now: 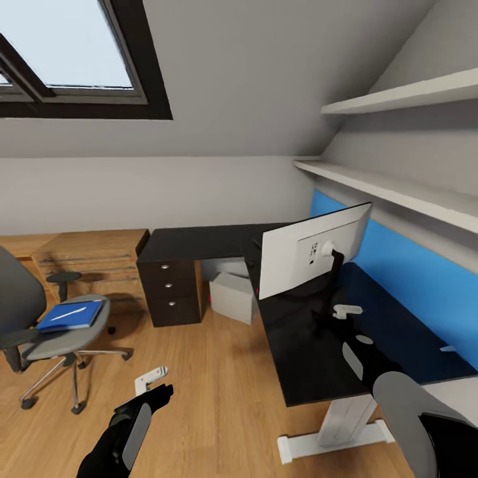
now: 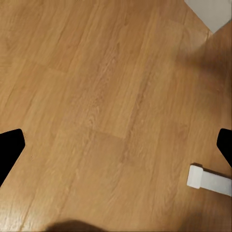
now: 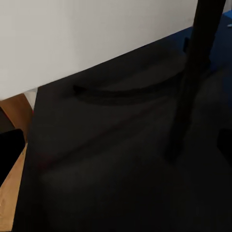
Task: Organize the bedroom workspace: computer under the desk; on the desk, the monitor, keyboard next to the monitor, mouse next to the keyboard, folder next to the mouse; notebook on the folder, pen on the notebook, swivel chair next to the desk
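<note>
From the head camera we see the tabletop, glossy black and L-shaped, running along the blue wall panel. The monitor stands on the tabletop with its pale back turned toward us, on a thin dark neck. Under the tabletop's corner, beside the black drawers, sits the computer, a pale box on the floor. Well away from the tabletop, across the wooden floor, stands the swivel chair; the blue folder lies flat on its seat with the thin white pen resting on top of it. We cannot make out a notebook between them. Our left hand hangs low over the floor, away from the tabletop; from here we cannot tell how its fingers stand. Our right hand reaches over the tabletop just beside the monitor's neck, holding nothing that we can see.

In the left wrist camera, the two dark fingertips sit at opposite edges of the picture, spread wide, with bare floor between them and a white foot of the tabletop's leg nearby.

In the right wrist camera, the fingertips are likewise spread apart over the black tabletop, with the monitor's neck and curved base ahead.
</note>
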Robot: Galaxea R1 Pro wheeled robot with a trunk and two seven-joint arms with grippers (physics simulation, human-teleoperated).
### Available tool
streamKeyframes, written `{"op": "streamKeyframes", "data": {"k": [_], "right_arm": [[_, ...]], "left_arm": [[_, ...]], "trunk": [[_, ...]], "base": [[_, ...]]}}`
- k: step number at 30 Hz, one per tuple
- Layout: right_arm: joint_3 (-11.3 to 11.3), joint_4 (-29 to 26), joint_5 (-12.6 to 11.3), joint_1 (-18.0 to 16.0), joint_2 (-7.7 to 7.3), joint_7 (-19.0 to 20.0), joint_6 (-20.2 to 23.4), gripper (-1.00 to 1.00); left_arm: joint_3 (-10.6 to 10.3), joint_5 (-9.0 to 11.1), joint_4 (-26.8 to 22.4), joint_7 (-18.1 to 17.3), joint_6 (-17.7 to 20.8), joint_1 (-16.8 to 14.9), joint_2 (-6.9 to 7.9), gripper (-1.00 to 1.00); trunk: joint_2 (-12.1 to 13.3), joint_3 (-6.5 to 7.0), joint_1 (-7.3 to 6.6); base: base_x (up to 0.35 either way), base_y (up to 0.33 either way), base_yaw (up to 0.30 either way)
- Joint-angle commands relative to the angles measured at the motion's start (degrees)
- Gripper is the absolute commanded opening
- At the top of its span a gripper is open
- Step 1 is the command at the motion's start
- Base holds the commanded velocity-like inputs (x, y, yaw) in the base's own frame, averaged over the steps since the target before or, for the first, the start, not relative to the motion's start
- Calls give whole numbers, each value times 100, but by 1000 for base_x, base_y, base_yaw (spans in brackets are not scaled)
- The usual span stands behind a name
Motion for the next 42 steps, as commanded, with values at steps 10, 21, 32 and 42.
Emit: {"op": "streamKeyframes", "data": {"k": [10, 21, 32, 42], "right_arm": [[-52, 9, 17, -7, 6, 50, -24, 100], [-50, 8, 27, -7, 12, 50, -26, 100], [-44, 8, 8, -7, 26, 32, -26, 100], [727, -86, 423, -18, 1190, -2943, -314, 100]], "left_arm": [[9, 64, -10, 32, 27, -4, -4, 100], [4, 62, -10, 32, 27, -4, -4, 100], [4, 62, 28, 32, 27, -4, -6, 100], [-4, 55, 86, 37, 12, -8, -30, 100]], "trunk": [[-10, -12, 4], [-10, -12, 4], [-10, -12, 4], [-10, -12, 4]], "base": [[0, 93, 0], [0, 301, 0], [0, 138, 0], [0, 8, 0]]}}
